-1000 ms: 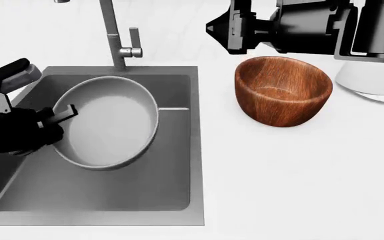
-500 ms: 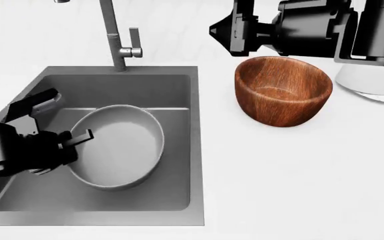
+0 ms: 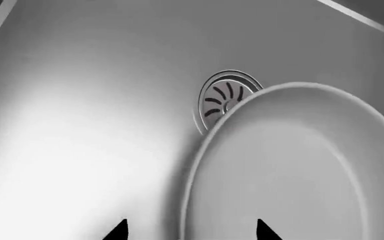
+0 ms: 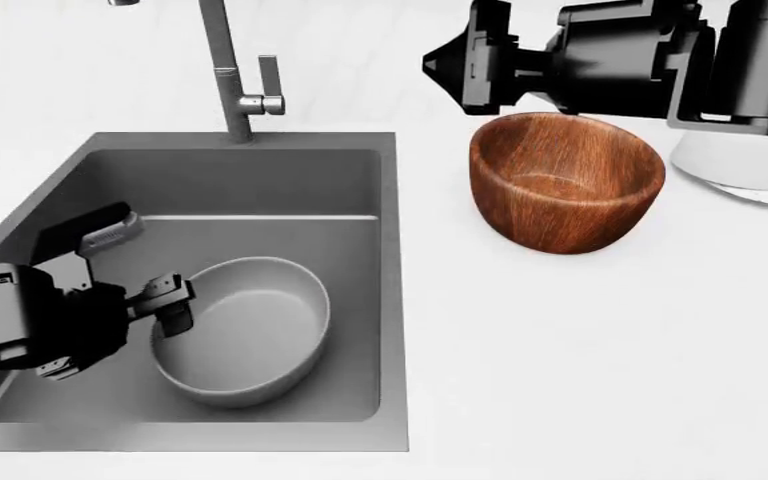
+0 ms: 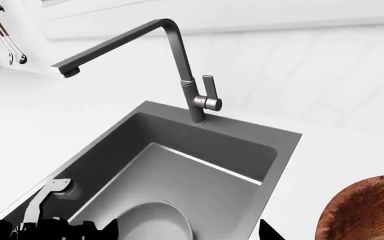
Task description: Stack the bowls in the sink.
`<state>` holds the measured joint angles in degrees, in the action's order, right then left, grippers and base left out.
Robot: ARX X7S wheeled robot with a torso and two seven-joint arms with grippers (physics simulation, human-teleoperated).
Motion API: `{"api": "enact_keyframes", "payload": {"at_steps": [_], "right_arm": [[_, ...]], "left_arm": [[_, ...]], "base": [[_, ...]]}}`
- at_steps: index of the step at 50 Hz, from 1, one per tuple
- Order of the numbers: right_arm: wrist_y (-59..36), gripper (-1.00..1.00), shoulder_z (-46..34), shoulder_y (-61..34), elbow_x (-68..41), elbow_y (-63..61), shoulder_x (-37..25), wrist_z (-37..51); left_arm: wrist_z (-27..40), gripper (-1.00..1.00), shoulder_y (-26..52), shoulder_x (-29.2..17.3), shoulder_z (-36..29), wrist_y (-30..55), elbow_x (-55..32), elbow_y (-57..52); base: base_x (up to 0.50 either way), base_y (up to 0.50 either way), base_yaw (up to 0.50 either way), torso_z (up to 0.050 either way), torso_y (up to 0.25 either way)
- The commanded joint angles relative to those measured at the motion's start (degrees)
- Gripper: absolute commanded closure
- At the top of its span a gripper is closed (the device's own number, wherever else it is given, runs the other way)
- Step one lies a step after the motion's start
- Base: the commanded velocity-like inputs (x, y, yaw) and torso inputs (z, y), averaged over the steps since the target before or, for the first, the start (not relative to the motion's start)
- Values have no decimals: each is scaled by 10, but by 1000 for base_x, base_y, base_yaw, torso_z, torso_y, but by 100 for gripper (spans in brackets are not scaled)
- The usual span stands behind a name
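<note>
While the grey bowl [image 4: 244, 330] sits low in the sink [image 4: 344, 180], toward the basin's near-right part, the left gripper [image 4: 157, 300] has its fingers [image 4: 173, 292] at the bowl's left rim: one black finger reaches over the rim to the inside, the other is hidden behind the gripper body, so it looks clamped on the rim, but whether the rim is truly pinched cannot be told. In the left wrist view the grey bowl [image 3: 299, 170] fills the lower right of the frame beside the round metal drain [image 3: 224, 97], which its rim partly covers, and two dark fingertips [image 3: 117, 231] show apart on either side of the rim. The bowl looks slightly tilted, and whether it rests on the sink floor cannot be told. The wooden bowl [image 4: 566, 180] stands upright on the white table [image 4: 598, 360], to the right of the sink and toward the far edge, well apart from the grey bowl. The right gripper [image 4: 444, 62] hangs above and behind the wooden bowl, and whether its fingers are apart or together cannot be told. White dishware stands just right of the wooden bowl, partly hidden by the right arm. The steel faucet [image 4: 231, 75] rises at the sink's far edge.
</note>
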<state>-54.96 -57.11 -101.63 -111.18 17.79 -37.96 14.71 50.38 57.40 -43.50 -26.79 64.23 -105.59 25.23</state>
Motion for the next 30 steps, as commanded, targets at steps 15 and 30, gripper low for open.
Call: {"api": "enact_keyframes", "payload": {"at_steps": [15, 30], "right_arm": [[-4, -100, 1, -12, -1, 5, 3, 11], [-53, -100, -40, -60, 14, 80, 18, 72]], "left_arm": [[92, -100, 80, -35, 38, 14, -96, -61], [159, -100, 174, -46, 62, 17, -204, -115]], "base": [[0, 0, 0, 0, 0], [0, 0, 0, 0, 0]]}}
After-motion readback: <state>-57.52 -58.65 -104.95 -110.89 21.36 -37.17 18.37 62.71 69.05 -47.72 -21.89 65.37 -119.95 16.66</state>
